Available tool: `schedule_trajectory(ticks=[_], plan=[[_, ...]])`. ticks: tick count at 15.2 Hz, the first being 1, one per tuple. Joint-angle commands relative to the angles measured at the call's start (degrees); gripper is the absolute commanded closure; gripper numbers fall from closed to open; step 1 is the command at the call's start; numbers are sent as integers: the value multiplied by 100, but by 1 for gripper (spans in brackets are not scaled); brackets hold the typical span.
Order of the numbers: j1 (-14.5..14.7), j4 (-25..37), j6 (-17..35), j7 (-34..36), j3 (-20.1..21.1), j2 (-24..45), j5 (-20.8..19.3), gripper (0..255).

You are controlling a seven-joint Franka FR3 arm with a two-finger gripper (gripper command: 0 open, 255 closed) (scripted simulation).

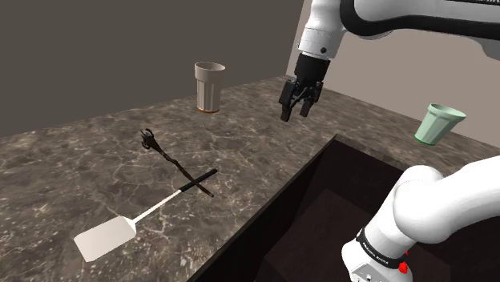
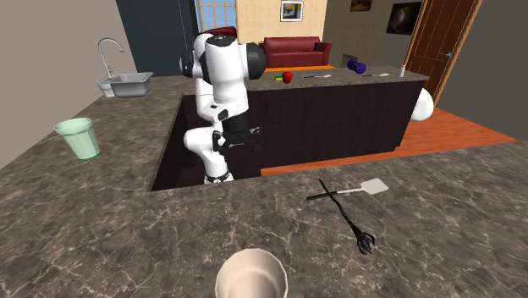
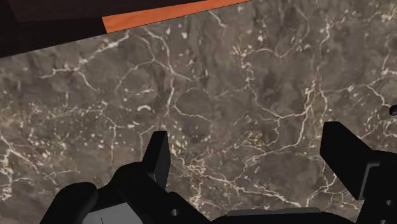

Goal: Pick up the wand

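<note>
Dark marble counter (image 1: pixel 72 152) carries the thin black wand (image 1: pixel 172 163), lying flat mid-surface and crossing 1 white spatula (image 1: pixel 104 238) handle. The gripper (image 1: pixel 295 114) hangs well apart near the counter's inner corner, spread wide and empty, probably ready to approach.

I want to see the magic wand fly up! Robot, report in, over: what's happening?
Tool open, above the counter. Wand flat on counter, untouched, to shoulder view's left of tool. Spatula handle crosses its tail end.
</note>
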Motion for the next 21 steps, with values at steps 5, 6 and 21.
schedule_trajectory(ticks=[5,6,21], plan=[[155,644,412,548,645,1006,30,0],[176,770,471,642,747,1186,7,0],[868,3554,667,2296,1948,4449,-1337,0]])
